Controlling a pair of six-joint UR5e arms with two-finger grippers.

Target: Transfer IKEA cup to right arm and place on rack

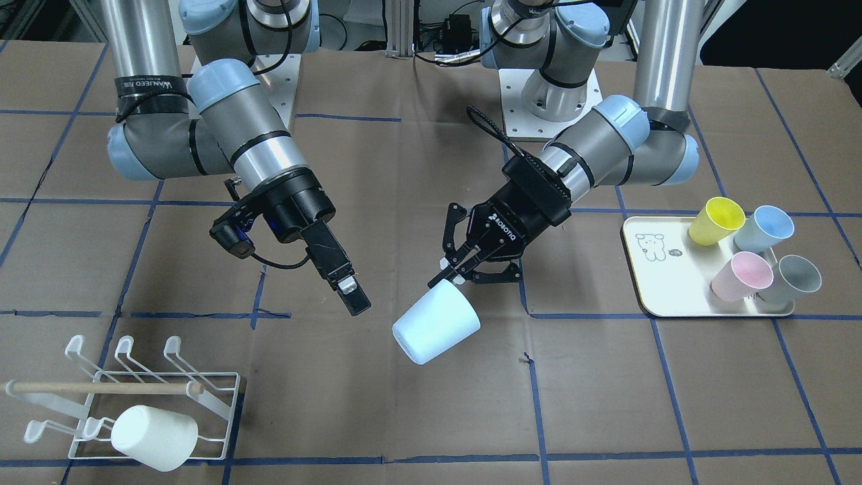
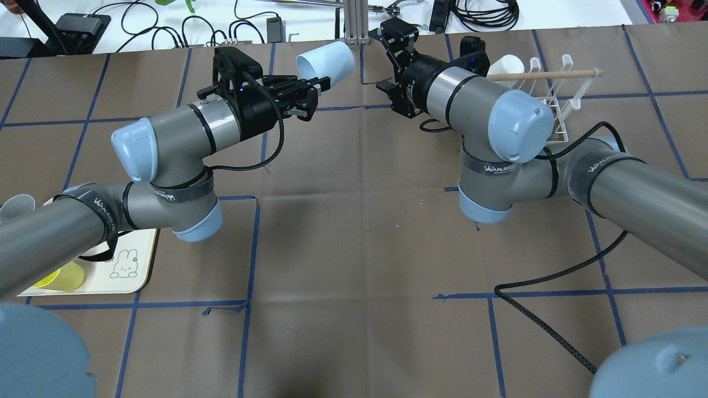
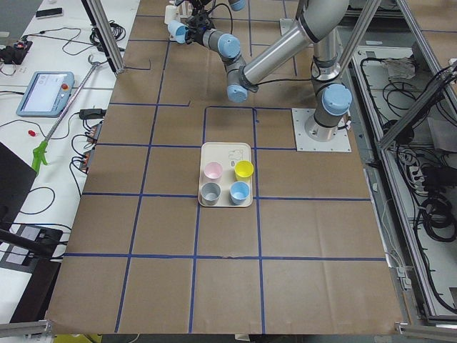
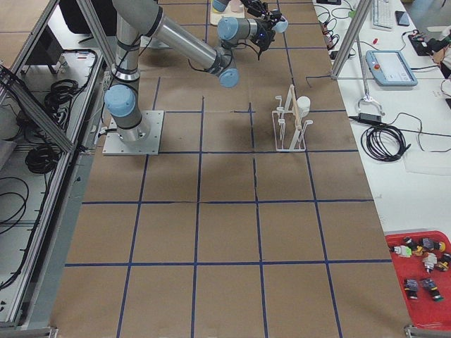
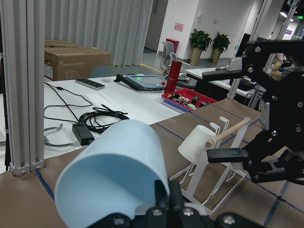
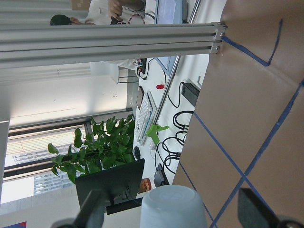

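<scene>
Above the middle of the brown table (image 1: 606, 404), which is marked with a grid of blue tape, the pale blue cup (image 1: 436, 322) is held clear of the surface by the left gripper (image 1: 452, 271). That claw's fingers (image 5: 168, 202) are drawn narrow and clamped on the cup's wall at the rim. The cup is tipped onto its side, with its mouth at the left gripper and its closed base turned toward the right gripper (image 1: 350, 293).

The right gripper is carried near the cup by the right arm (image 1: 249, 141), but a gap can be seen between them in both the front-facing and overhead views. In the right wrist view its fingers (image 6: 92, 211) are spread wide, one at each side of the frame. The cup's base is seen between and beyond them, and nothing is gripped.

Near the table's far edge, on the robot's right, the white wire rack (image 1: 215, 404) is set, with a light wooden dowel (image 1: 101, 388) laid across it. A white cup (image 1: 155, 436) is hung tilted on the row of prongs farther from the robot. The rack is well apart from both grippers.

On the robot's left side, a cream tray (image 1: 656, 283) printed with a small animal drawing is placed. Four cups are grouped on it in two pairs: a yellow cup (image 1: 716, 220), a light blue cup (image 1: 763, 228), a pink cup (image 1: 741, 276) and a grey cup (image 1: 798, 277).
</scene>
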